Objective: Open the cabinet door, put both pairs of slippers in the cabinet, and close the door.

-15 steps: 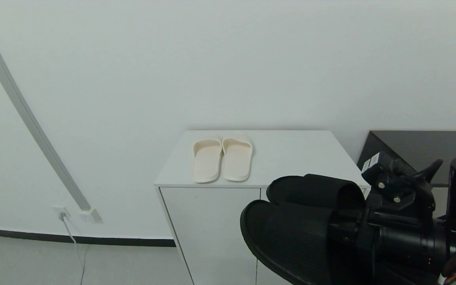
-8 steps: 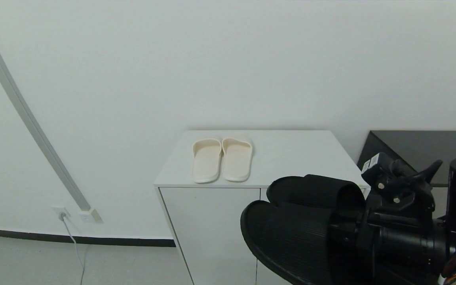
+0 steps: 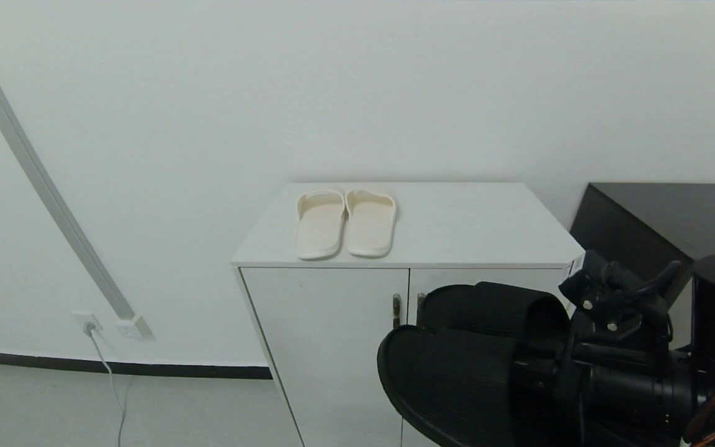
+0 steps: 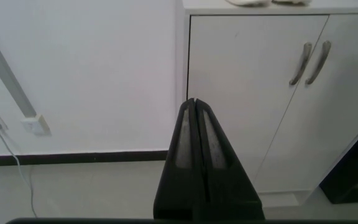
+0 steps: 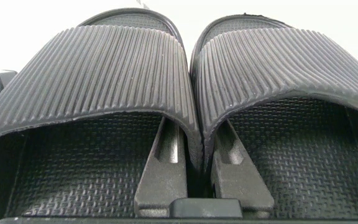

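Note:
A white cabinet [image 3: 457,230] stands against the wall with both doors [image 3: 326,347] shut; two metal handles [image 3: 396,310] sit where the doors meet. A cream pair of slippers [image 3: 345,223] lies side by side on its top, left of centre. In front of the right door my right gripper [image 5: 196,132] is shut on the black pair of slippers [image 3: 469,354], one finger [image 5: 166,162] inside each slipper, pinching their inner walls together. My left gripper [image 4: 195,109] is shut on nothing, low down and facing the cabinet's left door [image 4: 241,93], well short of the handles [image 4: 309,62].
A dark piece of furniture [image 3: 668,211] stands right of the cabinet. On the wall to the left, a slanted conduit [image 3: 35,174] runs down to a socket with a plugged-in cable [image 3: 87,324]. Open floor [image 3: 53,403] lies left of the cabinet.
The whole head picture has shifted: the cabinet top sits higher in it and the door handles now show. The black slippers stay held in my right gripper.

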